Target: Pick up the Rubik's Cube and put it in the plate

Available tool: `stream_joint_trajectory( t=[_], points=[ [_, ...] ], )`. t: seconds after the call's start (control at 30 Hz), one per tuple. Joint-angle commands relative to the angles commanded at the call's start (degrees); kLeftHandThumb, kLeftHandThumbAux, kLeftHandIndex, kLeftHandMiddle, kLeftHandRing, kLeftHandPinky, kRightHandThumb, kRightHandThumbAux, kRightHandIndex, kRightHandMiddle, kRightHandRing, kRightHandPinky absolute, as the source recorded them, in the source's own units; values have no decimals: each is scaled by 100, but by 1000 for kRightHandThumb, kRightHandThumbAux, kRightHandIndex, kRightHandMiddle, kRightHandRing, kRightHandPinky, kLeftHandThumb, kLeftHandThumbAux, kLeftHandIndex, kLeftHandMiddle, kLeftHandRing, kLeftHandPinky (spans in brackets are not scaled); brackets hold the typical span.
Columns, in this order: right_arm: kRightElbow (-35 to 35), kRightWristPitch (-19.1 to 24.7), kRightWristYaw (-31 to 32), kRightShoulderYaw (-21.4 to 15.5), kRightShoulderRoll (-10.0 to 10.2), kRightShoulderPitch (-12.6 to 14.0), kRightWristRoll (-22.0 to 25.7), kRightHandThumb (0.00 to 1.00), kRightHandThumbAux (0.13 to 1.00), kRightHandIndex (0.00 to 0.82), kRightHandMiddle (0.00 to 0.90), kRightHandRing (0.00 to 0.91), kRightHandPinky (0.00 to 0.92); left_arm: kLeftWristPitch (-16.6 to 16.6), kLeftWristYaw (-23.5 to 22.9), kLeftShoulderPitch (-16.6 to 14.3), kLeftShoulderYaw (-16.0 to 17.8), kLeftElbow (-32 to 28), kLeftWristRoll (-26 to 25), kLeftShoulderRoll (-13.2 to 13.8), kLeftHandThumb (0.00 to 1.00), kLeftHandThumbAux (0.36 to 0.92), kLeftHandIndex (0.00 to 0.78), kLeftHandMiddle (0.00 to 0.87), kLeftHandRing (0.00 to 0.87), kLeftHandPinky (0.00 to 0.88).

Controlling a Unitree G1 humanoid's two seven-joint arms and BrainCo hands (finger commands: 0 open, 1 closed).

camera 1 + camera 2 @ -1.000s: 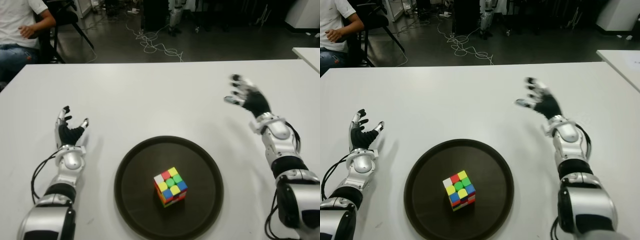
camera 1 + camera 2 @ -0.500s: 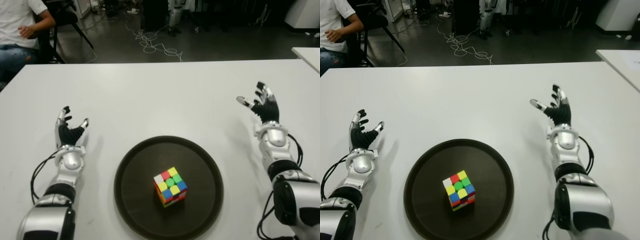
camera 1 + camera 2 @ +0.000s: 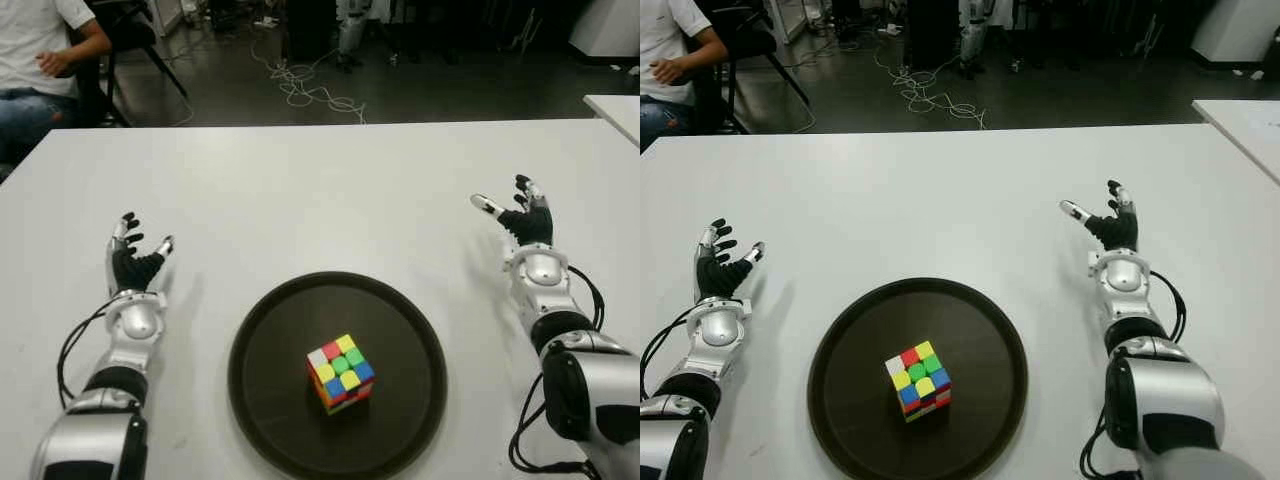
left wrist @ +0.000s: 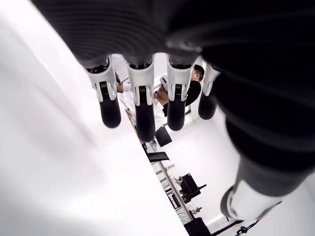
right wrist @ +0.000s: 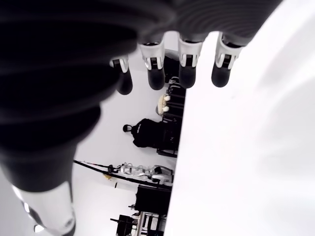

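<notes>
one white table (image 3: pixel 300 190), dark floor (image 3: pixel 420 95) behind, loose cables (image 3: pixel 310 90)

The scrambled Rubik's Cube (image 3: pixel 341 372) sits flat inside the round dark plate (image 3: pixel 270 340) before me, slightly right of centre.

**Bright table, dark room, blurred wrist views**

The eye views are evenly lit from overhead. The white table (image 3: pixel 300 180) is bright without blowing out, while the floor (image 3: pixel 400 90) behind it is dim. Shadows are soft and short: a faint one lies beside the left hand (image 3: pixel 135 265), another beside the right hand (image 3: pixel 520 220), and a small one sits under the cube (image 3: pixel 341 373) on the dark plate (image 3: pixel 270 400), whose rim carries a dull sheen. Both eye views are sharp to the edges. In the wrist views the table is washed to near-pure white, the fingers (image 4: pixel 142 105) close to the lens are dark and soft, and the palm is out of focus.
</notes>
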Motion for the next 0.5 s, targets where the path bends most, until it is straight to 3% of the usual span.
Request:
stream_joint_trajectory(
  t=[0.13,0.5],
  points=[
    [1,6,-13,-6,10,9,-34,0,749,72,64,38,26,-24,32,7,13,-10,-8,-23,65,723,117,172,182,180],
    [13,93,-43,-15,15,-7,-95,0,751,88,68,39,35,0,51,-29,17,33,-7,-46,81,739,111,154,149,134]
  ],
)
